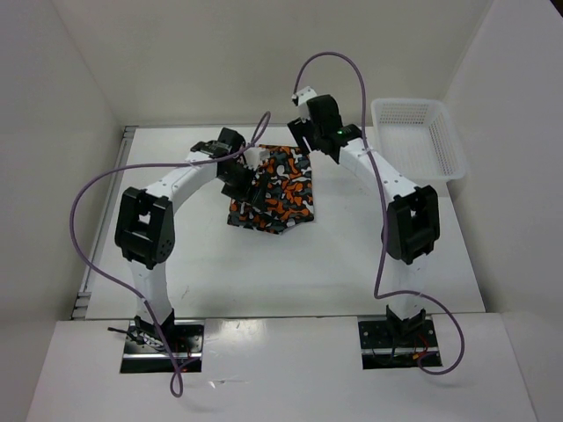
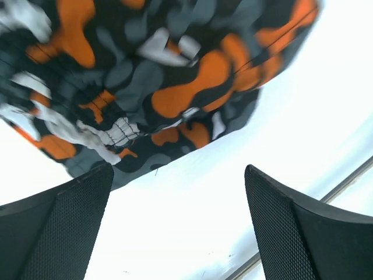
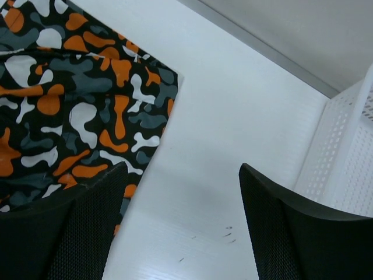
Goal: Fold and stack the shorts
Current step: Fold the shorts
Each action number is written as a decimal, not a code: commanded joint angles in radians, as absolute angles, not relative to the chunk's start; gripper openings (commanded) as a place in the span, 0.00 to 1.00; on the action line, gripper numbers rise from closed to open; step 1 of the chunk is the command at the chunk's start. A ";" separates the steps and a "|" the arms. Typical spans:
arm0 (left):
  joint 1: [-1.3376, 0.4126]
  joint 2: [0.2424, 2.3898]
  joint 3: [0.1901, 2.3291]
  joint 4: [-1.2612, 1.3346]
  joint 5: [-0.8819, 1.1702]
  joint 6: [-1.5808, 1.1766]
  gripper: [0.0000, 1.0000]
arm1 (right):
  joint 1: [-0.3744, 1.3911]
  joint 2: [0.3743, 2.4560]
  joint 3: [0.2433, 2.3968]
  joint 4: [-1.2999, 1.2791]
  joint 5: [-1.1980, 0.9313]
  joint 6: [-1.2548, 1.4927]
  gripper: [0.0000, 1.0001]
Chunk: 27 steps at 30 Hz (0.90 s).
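Top view: soft folded camouflage shorts (image 1: 274, 195), orange, black, grey and white blotches, lie on the white table (image 1: 264, 272), at and just right of the left gripper (image 1: 244, 181) and near-left of the right gripper (image 1: 302, 134). Left wrist view: the left gripper (image 2: 178, 175) is spread and empty, with the shorts (image 2: 163, 70) just beyond its fingertips. Right wrist view: the right gripper (image 3: 182, 175) is spread and empty, with the shorts (image 3: 70, 105) ahead-left and a white plastic mesh basket (image 3: 349, 157) on its right.
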<state>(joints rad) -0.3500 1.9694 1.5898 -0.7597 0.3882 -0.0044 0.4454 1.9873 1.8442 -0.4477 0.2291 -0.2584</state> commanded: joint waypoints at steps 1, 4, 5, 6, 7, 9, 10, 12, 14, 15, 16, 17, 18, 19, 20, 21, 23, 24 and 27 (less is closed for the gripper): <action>-0.347 1.899 1.670 -0.795 0.426 0.000 1.00 | 0.425 1.888 1.810 -0.394 0.181 -0.268 0.82; -0.327 1.873 1.689 -0.770 0.402 0.000 1.00 | 0.414 1.836 1.772 -0.385 0.149 -0.268 0.87; -0.313 1.864 1.689 -0.753 0.362 0.000 1.00 | 0.405 1.824 1.755 -0.385 0.149 -0.268 0.87; -0.313 1.864 1.700 -0.729 0.336 0.000 1.00 | 0.405 1.806 1.746 -0.385 0.149 -0.278 0.89; -0.299 1.876 1.709 -0.729 0.293 0.000 1.00 | 0.405 1.796 1.729 -0.385 0.149 -0.278 0.89; -0.284 1.876 1.709 -0.695 0.259 0.000 1.00 | 0.396 1.764 1.706 -0.385 0.158 -0.301 0.90; -0.269 1.876 1.718 -0.683 0.241 0.000 1.00 | 0.396 1.752 1.678 -0.373 0.158 -0.301 0.92; -0.242 1.876 1.729 -0.657 0.178 0.000 1.00 | 0.385 1.718 1.648 -0.364 0.170 -0.325 0.97; -0.218 1.876 1.738 -0.646 0.138 0.000 1.00 | 0.376 1.698 1.611 -0.364 0.170 -0.334 0.99; -0.186 1.865 1.738 -0.635 0.138 0.000 1.00 | 0.365 1.675 1.579 -0.374 0.152 -0.348 0.99; -0.166 1.852 1.738 -0.635 0.127 0.000 1.00 | 0.353 1.661 1.560 -0.374 0.152 -0.359 0.99; -0.143 1.852 1.738 -0.626 0.127 0.000 1.00 | 0.353 1.649 1.540 -0.385 0.143 -0.359 0.99; -0.093 1.826 1.738 -0.617 0.127 0.000 1.00 | 0.324 1.623 1.496 -0.385 0.131 -0.373 0.99; -0.065 1.815 1.721 -0.603 0.127 0.000 1.00 | 0.307 1.609 1.473 -0.385 0.130 -0.386 0.99; -0.005 1.795 1.709 -0.603 0.127 0.000 1.00 | 0.290 1.597 1.447 -0.376 0.130 -0.387 0.99; 0.024 1.784 1.697 -0.594 0.127 0.000 1.00 | 0.250 1.570 1.399 -0.376 0.130 -0.377 0.99; 0.081 1.751 1.645 -0.584 0.138 0.000 1.00 | 0.203 1.545 1.346 -0.365 0.104 -0.365 0.99; 0.127 1.738 1.626 -0.575 0.138 0.000 1.00 | 0.165 1.523 1.330 -0.365 0.104 -0.365 0.99; 0.185 1.704 1.560 -0.557 0.138 0.000 1.00 | 0.121 1.503 1.287 -0.354 0.086 -0.365 0.99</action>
